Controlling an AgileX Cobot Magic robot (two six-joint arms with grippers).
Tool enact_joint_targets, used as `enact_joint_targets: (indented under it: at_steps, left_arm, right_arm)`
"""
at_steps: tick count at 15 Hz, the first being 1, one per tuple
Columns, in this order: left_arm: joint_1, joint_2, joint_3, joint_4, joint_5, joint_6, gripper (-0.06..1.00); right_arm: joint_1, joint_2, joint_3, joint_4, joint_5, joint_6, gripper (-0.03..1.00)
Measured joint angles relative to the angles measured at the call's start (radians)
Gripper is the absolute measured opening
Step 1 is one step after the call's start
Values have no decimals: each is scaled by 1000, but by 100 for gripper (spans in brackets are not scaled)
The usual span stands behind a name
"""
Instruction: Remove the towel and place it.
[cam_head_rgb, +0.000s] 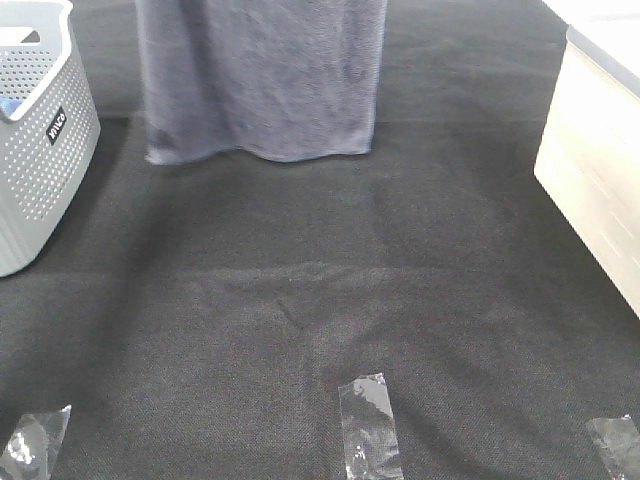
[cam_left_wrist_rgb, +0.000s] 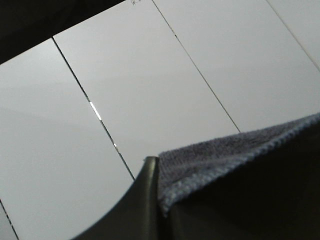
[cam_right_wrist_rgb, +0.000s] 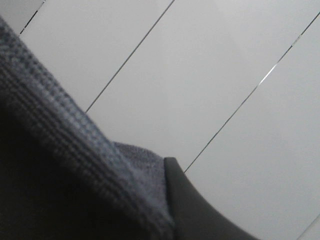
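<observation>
The grey-lavender towel (cam_head_rgb: 262, 75) hangs upright at the back middle of the exterior high view. Its top runs out of frame and its lower hem sits just over the black mat (cam_head_rgb: 320, 300). Neither gripper shows in that view. In the left wrist view my left gripper (cam_left_wrist_rgb: 162, 200) is shut on a hemmed corner of the towel (cam_left_wrist_rgb: 220, 150), with a dark finger (cam_left_wrist_rgb: 145, 200) beside it. In the right wrist view my right gripper (cam_right_wrist_rgb: 162, 200) is shut on another towel edge (cam_right_wrist_rgb: 65, 135) next to its dark finger (cam_right_wrist_rgb: 195, 210). Both wrist views face white panels.
A white perforated basket (cam_head_rgb: 40, 130) stands at the left edge. A pale box (cam_head_rgb: 595, 170) stands at the right edge. Strips of clear tape (cam_head_rgb: 370, 425) lie along the mat's front.
</observation>
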Motion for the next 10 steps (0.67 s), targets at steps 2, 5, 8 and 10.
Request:
enact_joint_targets:
  at_steps: [2, 5, 8, 10]
  left_arm:
    - [0, 98, -118, 0, 0, 0, 0]
    - [4, 246, -314, 4, 5, 0, 0]
    - [13, 366, -475, 10, 24, -4, 0]
    - [13, 383, -502, 10, 32, -7, 0]
  right_arm:
    - [-18, 23, 0, 5, -44, 1, 2]
    - [-53, 65, 0, 25, -131, 19, 2]
    - [-61, 108, -34, 28, -160, 36, 2]
    - [-61, 114, -47, 28, -160, 36, 2]
